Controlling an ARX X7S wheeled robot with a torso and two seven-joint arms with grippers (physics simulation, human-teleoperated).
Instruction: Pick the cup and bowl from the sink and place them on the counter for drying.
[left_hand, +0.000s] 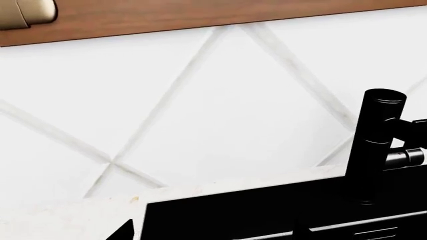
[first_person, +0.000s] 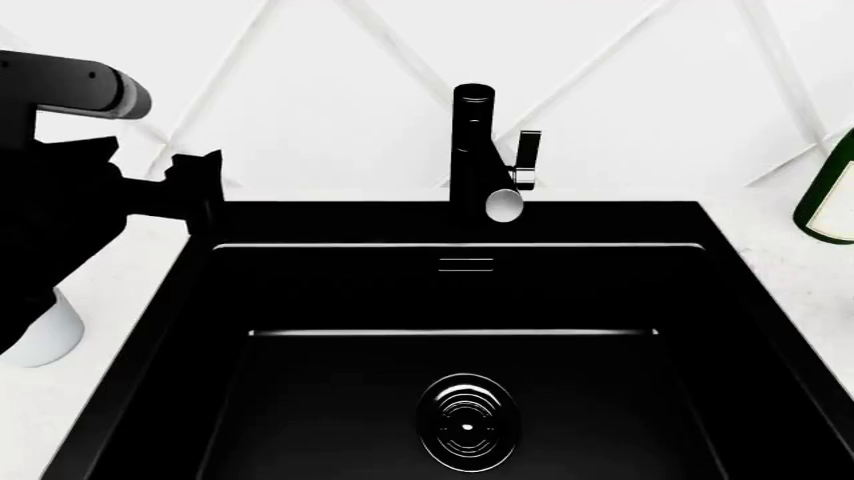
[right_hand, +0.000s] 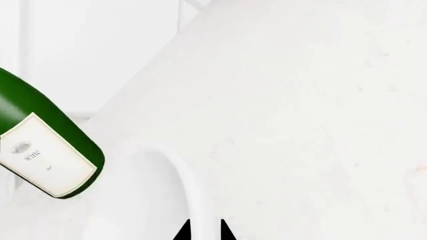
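The matte black rectangular sink (first_person: 454, 330) lay empty; the small white cup (first_person: 51, 330) stood on the white marbled worktop (first_person: 54, 420) at its left, beside the left gripper (first_person: 200, 190), whose state could not be told. The right gripper (right_hand: 203, 231), its fingertips slightly apart, straddled the plain white round bowl's (right_hand: 160, 200) rim.

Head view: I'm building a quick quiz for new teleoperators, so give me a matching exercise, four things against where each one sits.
Things:
1. drain
2. wine bottle
3. cup
4. faucet

Places:
A. on the counter, left of the sink
B. at the sink's back rim
C. on the counter, right of the sink
D. in the sink's floor

Pairs: 1-D, 2-C, 3-A, 4-B
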